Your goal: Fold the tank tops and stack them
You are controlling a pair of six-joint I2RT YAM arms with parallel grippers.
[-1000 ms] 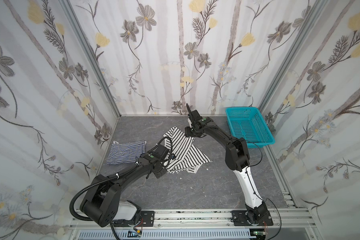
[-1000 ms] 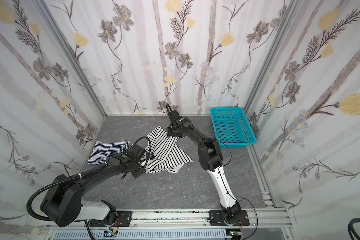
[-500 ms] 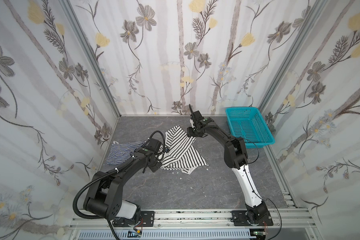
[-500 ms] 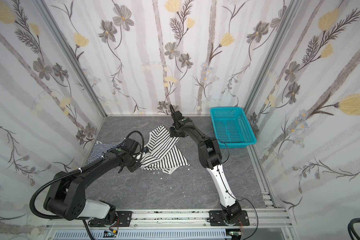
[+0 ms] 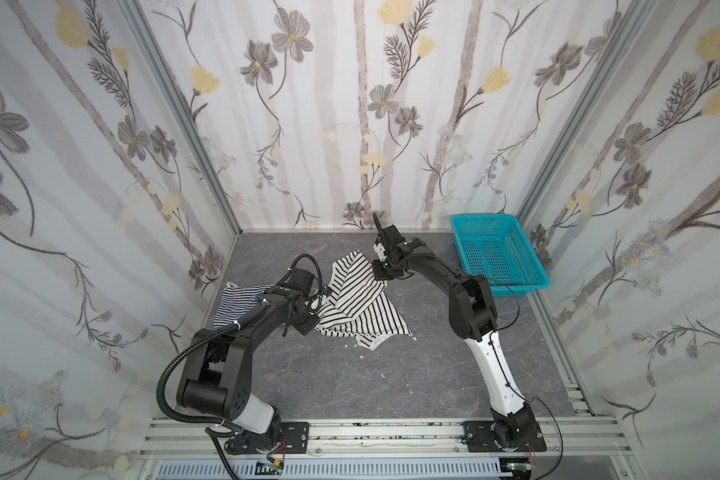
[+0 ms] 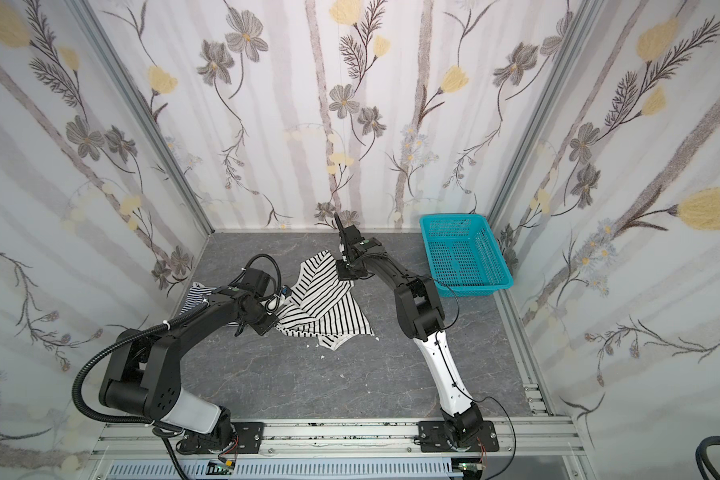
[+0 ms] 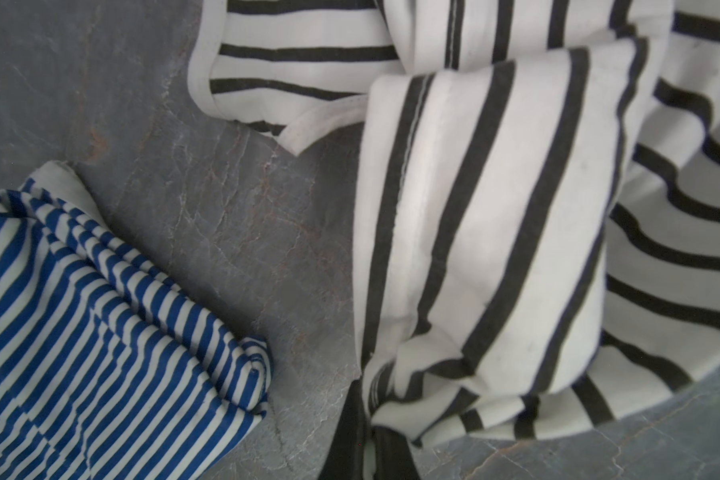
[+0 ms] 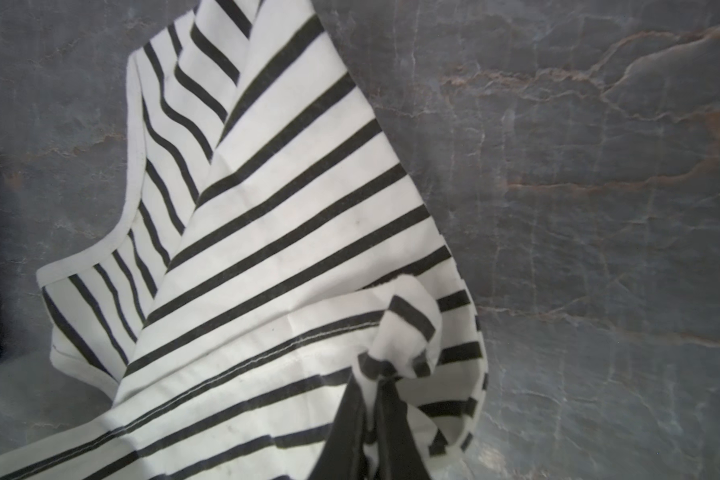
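Left gripper (image 7: 368,415) and right gripper (image 8: 373,399) are both clamped shut on edges of the black top (image 5: 358,307), just beside the navy top (image 5: 235,303). The thin, bunched pinches may slip, wrecking the fold.

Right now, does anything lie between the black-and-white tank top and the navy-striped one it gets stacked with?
Nothing visible does. In the left wrist view only bare table lies between the black-and-white tank top and the navy-striped top. The teal basket stands well off to the other side.

grey marbled tabletop (image 5: 391,374) | navy-striped top (image 5: 235,300) | black-striped top (image 5: 366,320) | teal basket (image 5: 520,286)
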